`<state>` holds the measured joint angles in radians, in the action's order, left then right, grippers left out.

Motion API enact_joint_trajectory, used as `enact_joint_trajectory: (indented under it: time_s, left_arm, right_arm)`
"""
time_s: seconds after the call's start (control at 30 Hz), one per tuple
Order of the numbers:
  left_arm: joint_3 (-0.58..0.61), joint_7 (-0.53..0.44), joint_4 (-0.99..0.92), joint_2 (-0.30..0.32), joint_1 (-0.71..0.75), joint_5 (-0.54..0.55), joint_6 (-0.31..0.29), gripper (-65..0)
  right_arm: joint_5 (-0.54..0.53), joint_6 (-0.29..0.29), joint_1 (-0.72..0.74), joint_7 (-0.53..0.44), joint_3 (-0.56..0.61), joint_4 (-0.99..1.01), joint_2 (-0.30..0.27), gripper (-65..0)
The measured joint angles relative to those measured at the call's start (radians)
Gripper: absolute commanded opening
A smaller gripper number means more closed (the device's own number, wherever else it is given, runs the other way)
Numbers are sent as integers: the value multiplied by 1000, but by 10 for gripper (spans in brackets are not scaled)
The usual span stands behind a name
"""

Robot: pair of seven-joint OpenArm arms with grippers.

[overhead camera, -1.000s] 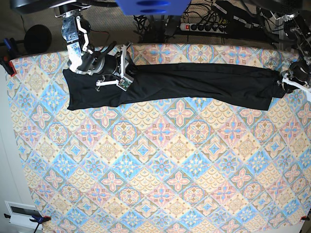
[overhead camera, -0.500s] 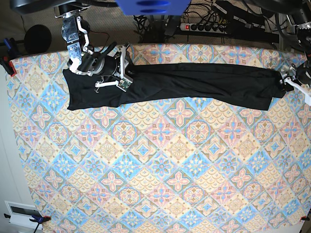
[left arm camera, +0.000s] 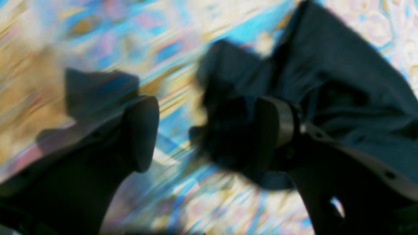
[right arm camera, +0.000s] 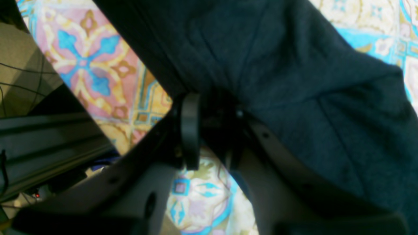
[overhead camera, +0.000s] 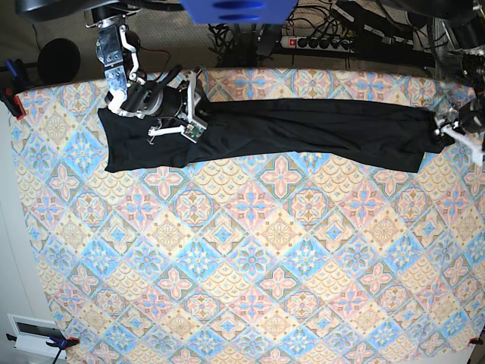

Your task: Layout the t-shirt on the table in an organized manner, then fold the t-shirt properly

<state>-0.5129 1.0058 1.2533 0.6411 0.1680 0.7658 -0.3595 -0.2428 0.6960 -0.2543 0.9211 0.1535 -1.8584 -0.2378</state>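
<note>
T-shirt (overhead camera: pixel 303 129) full-length from base only, wrist views close-ups

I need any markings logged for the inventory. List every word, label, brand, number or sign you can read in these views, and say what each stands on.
None can be read.
t-shirt: plain black, no print or label showing.
table: its cloth bears only a floral tile pattern, no text.
power strip: any marking is too small to read.
white box at the lower corner of the base view: too small to read.
Both wrist views are blurred and show no lettering.
</note>
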Motion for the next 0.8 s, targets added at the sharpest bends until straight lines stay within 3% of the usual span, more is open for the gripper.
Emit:
enact_joint_trajectory:
  time_s: [0.1, 0.27, 0.37, 0.57, 0.8]
  left_arm:
    - [74, -19, 1, -14, -14, 12, -1, -205]
    - [92, -21, 5, -29, -15, 12, 0, -217]
    - [153, -42, 7, -20, -15, 5, 3, -307]
    - [166, -47, 6, -30, -16, 29, -2, -650]
    - [-19, 9, -5, -61, -13, 18, -1, -650]
  right_arm:
    - [-1, 0, 2, -1, 0, 0, 2, -528]
    - [-1, 0, 2, -1, 0, 0, 0, -528]
    - [-3, 0, 2, 0, 0, 0, 0, -528]
    - [-3, 0, 0, 0, -3, 0, 0, -528]
    - [-3, 0, -3, 0, -5, -41, 0, -527]
